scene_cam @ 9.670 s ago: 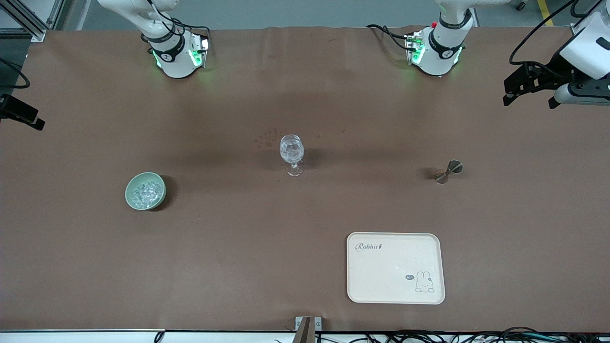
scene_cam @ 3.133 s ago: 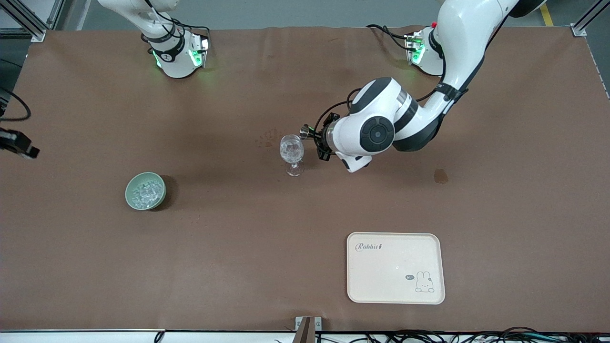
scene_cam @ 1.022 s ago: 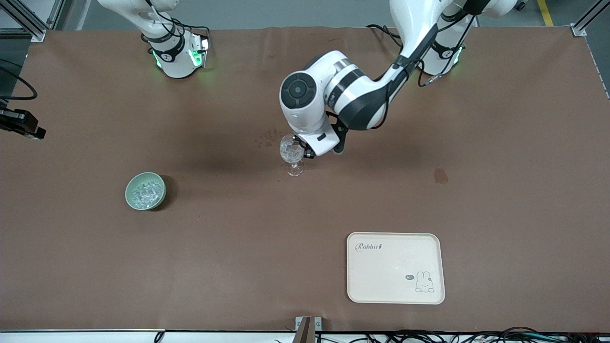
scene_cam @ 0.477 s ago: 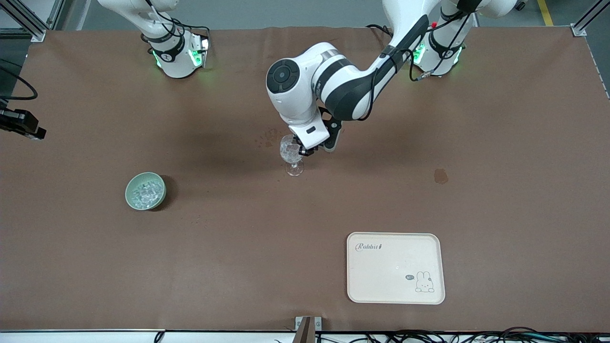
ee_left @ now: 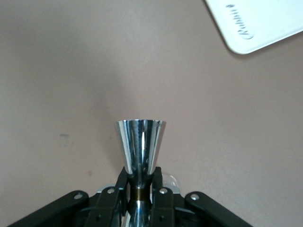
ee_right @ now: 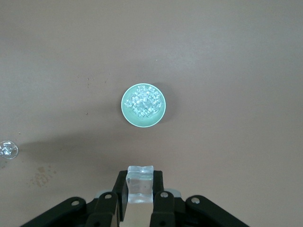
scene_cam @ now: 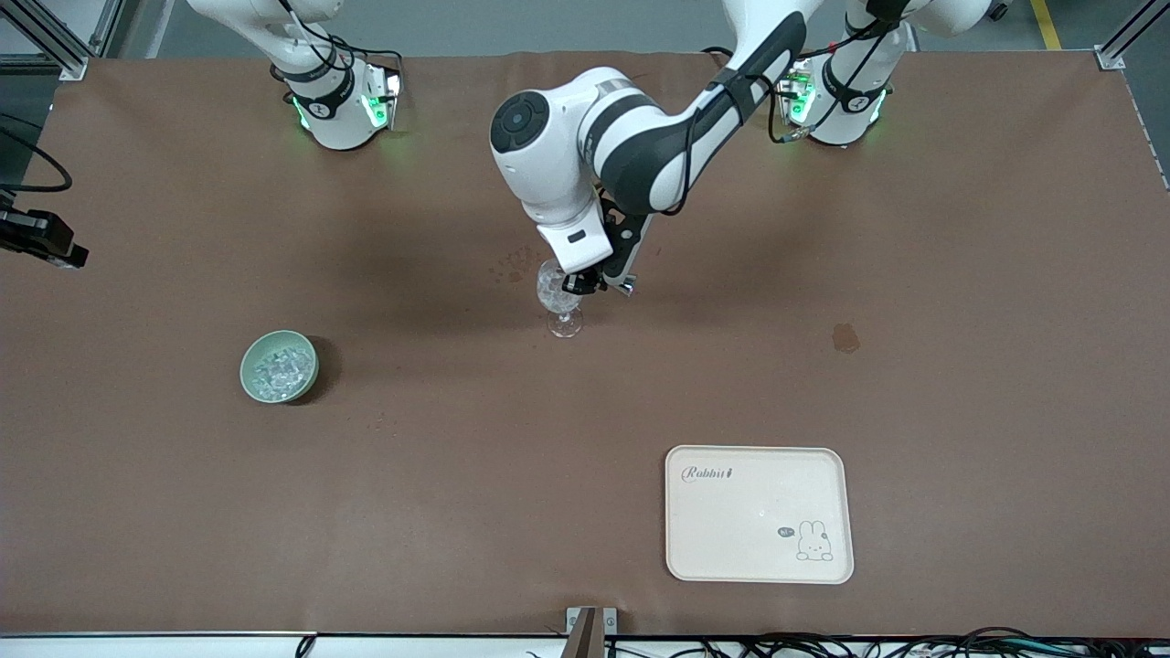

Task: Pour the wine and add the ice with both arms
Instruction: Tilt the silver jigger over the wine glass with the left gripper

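A clear stemmed glass [scene_cam: 558, 302] stands mid-table. My left gripper [scene_cam: 585, 285] is over its rim and is shut on the waist of a shiny metal jigger [ee_left: 140, 144]; in the left wrist view the gripper [ee_left: 140, 193] shows with the jigger's cone mouth pointing away. A green bowl [scene_cam: 247, 361] holds a heap of ice [scene_cam: 279, 370] toward the right arm's end, nearer the front camera than the glass. My right gripper [ee_right: 140, 189] is high over the table, shut on one clear ice cube [ee_right: 140, 182], with the bowl [ee_right: 126, 113] below it. It shows at the front view's edge [scene_cam: 59, 251].
A cream tray [scene_cam: 759, 514] with a rabbit print lies near the front edge toward the left arm's end; its corner shows in the left wrist view [ee_left: 265, 23]. A dark wet stain [scene_cam: 845, 336] marks the brown table cover. The glass shows small in the right wrist view [ee_right: 8, 149].
The left arm picked the jigger up from the stain spot, carried it to the glass and has kept turning its wrist over the rim. The right gripper has stayed at the edge.
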Available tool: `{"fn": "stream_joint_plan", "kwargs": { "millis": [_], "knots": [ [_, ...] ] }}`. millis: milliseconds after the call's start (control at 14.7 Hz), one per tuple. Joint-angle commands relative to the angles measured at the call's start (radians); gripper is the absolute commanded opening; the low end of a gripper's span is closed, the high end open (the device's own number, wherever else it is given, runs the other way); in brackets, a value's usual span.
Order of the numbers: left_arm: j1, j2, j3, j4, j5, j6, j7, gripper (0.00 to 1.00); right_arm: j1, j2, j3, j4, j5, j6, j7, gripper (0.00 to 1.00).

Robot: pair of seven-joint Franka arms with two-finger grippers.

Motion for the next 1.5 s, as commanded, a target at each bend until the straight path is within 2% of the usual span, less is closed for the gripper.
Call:
{"fn": "stream_joint_plan", "kwargs": {
  "millis": [0,341,545,953,1430],
  "knots": [
    [-0.034,0.025,0.018,0.037,0.072,-0.019,0.016,0.0,0.002,-0.008,0.005,-0.012,-0.014,0.009,0.003,0.01],
    [-0.042,0.035,0.02,0.066,0.085,-0.016,0.016,0.0,0.005,-0.008,0.005,-0.012,-0.012,0.009,0.003,0.02],
    [-0.063,0.035,0.021,0.064,0.152,-0.016,0.016,0.0,0.005,-0.008,0.005,-0.012,-0.014,0.009,0.003,0.02],
    [-0.131,0.035,0.096,0.063,0.181,-0.021,0.024,0.0,0.005,-0.008,0.005,-0.012,-0.012,0.009,0.003,0.02],
    [-0.139,0.035,0.098,0.061,0.258,-0.047,0.079,0.0,0.005,-0.008,0.005,-0.012,-0.012,0.009,0.003,0.02]
  ]
}}
